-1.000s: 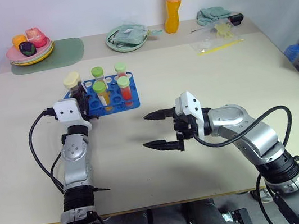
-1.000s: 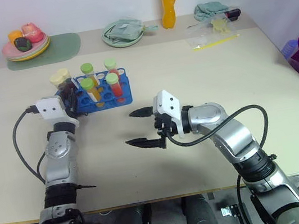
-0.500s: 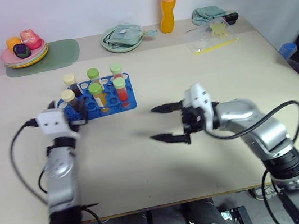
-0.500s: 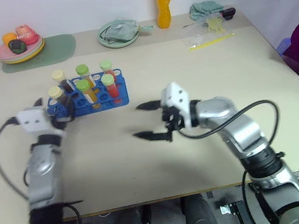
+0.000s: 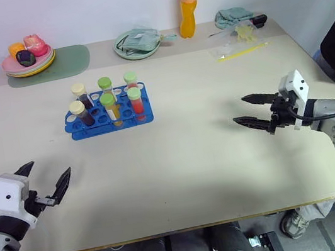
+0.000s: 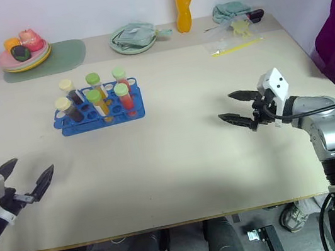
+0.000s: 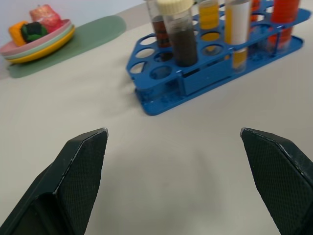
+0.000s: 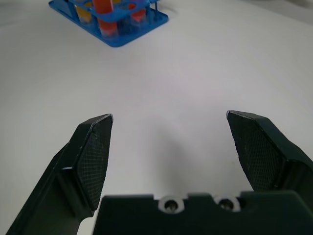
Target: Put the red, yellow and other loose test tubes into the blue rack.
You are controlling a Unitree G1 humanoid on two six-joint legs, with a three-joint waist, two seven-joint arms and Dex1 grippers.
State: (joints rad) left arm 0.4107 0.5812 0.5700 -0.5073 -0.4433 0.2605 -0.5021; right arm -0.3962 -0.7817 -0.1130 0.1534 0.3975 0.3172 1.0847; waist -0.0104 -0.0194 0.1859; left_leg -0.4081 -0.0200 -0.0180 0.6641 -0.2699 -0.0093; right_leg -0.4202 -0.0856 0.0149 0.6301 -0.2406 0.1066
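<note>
1. Blue rack (image 5: 108, 114), glossy plastic with round holes, holds six upright capped test tubes (image 5: 109, 106).
2. Left gripper (image 5: 44, 183), textured black fingers spread, empty, well nearer than rack.
3. Right gripper (image 5: 253, 109) spread, empty, far right of rack.

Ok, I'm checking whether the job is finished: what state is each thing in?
Bright blue plastic tube rack: upright, six capped tubes standing in it.
Left pincer: open, empty.
Right pincer: open, empty.
Tall orange drink bottle: upright, capped.
</note>
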